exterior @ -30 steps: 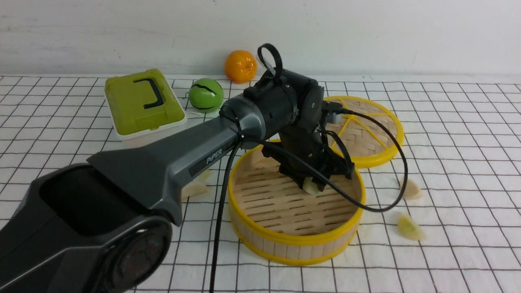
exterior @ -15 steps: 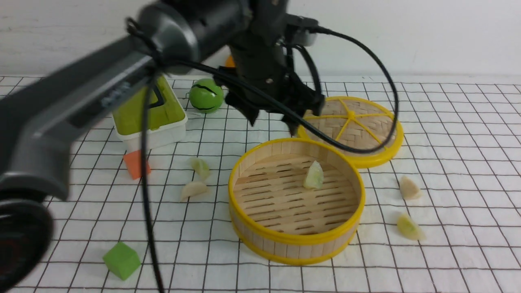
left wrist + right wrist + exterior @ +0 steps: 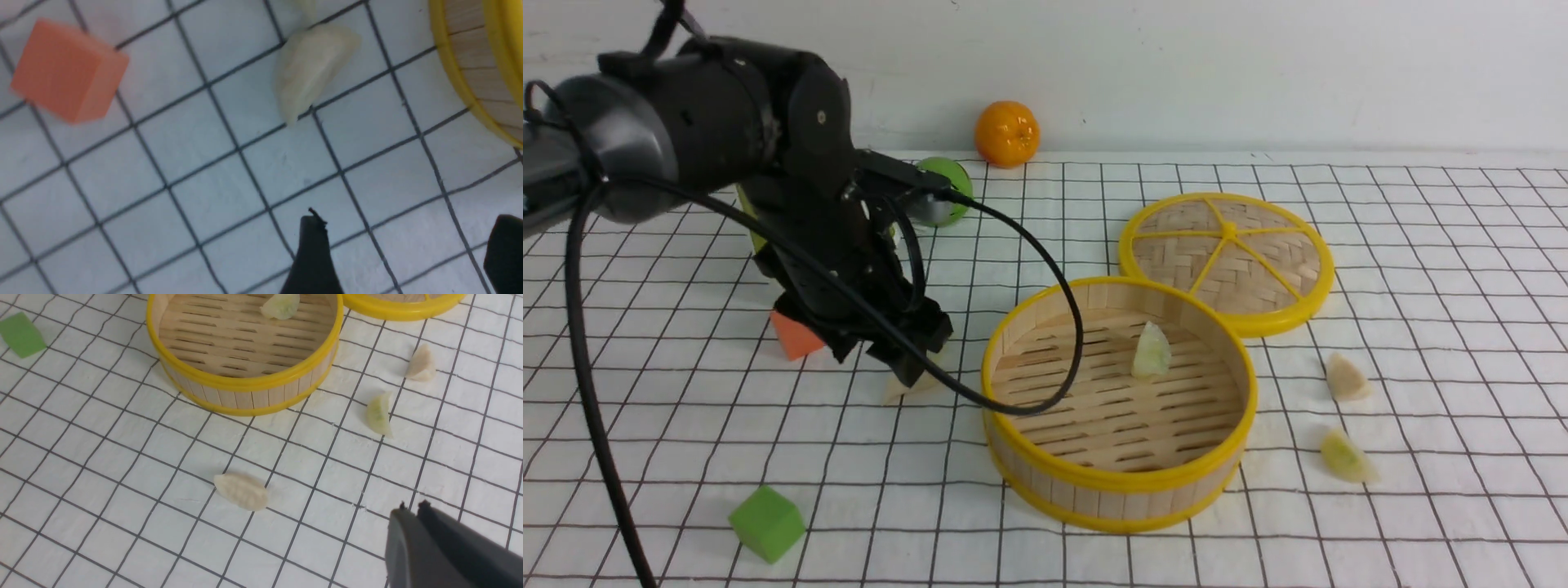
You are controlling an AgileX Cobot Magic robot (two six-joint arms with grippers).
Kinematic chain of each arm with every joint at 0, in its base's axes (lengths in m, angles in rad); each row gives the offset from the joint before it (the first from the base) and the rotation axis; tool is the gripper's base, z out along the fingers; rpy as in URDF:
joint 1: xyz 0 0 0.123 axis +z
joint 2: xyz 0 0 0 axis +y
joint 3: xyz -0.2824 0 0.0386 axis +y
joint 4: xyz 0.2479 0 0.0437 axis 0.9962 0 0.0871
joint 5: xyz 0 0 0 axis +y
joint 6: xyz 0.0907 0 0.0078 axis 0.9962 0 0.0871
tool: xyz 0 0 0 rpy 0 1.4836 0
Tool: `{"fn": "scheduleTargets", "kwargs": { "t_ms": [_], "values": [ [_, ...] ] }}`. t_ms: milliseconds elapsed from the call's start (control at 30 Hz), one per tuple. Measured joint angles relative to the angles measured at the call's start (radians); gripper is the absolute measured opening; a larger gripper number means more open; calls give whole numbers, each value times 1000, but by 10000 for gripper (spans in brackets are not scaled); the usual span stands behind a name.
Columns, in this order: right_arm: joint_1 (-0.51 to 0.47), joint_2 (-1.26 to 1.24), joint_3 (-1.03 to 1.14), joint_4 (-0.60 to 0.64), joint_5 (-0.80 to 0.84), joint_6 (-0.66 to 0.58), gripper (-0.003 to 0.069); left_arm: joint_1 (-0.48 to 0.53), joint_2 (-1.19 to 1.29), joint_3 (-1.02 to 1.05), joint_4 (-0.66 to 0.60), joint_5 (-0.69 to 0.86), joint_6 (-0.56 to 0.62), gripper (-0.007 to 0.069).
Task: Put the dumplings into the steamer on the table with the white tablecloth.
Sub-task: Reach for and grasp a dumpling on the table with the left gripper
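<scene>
The table [image 3: 1339, 157] stands against a white wall under the white tablecloth [image 3: 1462, 327], which is printed with a thin black square grid. The black left arm [image 3: 727, 122] reaches in from the left and bends down toward the cloth.

Right of centre stands the round bamboo steamer [image 3: 1094, 490] with a slatted floor and yellow rims. The flat woven lid with yellow spokes [image 3: 1258, 269] lies just behind it to the right.

The left gripper [image 3: 406, 228] points down at the cloth just left of the steamer. Its jaws are spread wide, with only bare cloth between them. A cream-white crescent dumpling [image 3: 312, 69] lies on the cloth ahead of the fingertips, clear of them and near the steamer's wall. In the front view it peeks out from under the gripper.

The right gripper [image 3: 413, 508] shows only in its own wrist view. Its grey fingers are pressed together and hold nothing, above the cloth on the steamer's near side.

An orange foam cube [image 3: 792, 339] sits just beside the left gripper, on its left. A green foam cube [image 3: 766, 523] lies nearer the robot, well apart.

A pale green dumpling [image 3: 1152, 353] rests on the steamer's floor toward the far wall. A second cream dumpling [image 3: 1346, 377] and a second pale green dumpling [image 3: 1346, 457] lie on the cloth right of the steamer. A third cream dumpling [image 3: 242, 492] lies in front of it.
</scene>
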Motion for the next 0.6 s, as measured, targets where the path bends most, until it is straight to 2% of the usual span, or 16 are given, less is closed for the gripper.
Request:
{"fn": "scheduleTargets", "kwargs": {
  "t_ms": [100, 433, 600],
  "values": [
    [0, 0, 0, 5, 23, 0, 29, 0, 43, 0, 0, -74, 38, 519],
    [0, 0, 0, 14, 70, 0, 33, 0, 176, 0, 14, -241, 44, 517],
    [0, 0, 0, 14, 77, 0, 37, 0, 220, 0, 45, -292, 45, 469]
  ]
}}
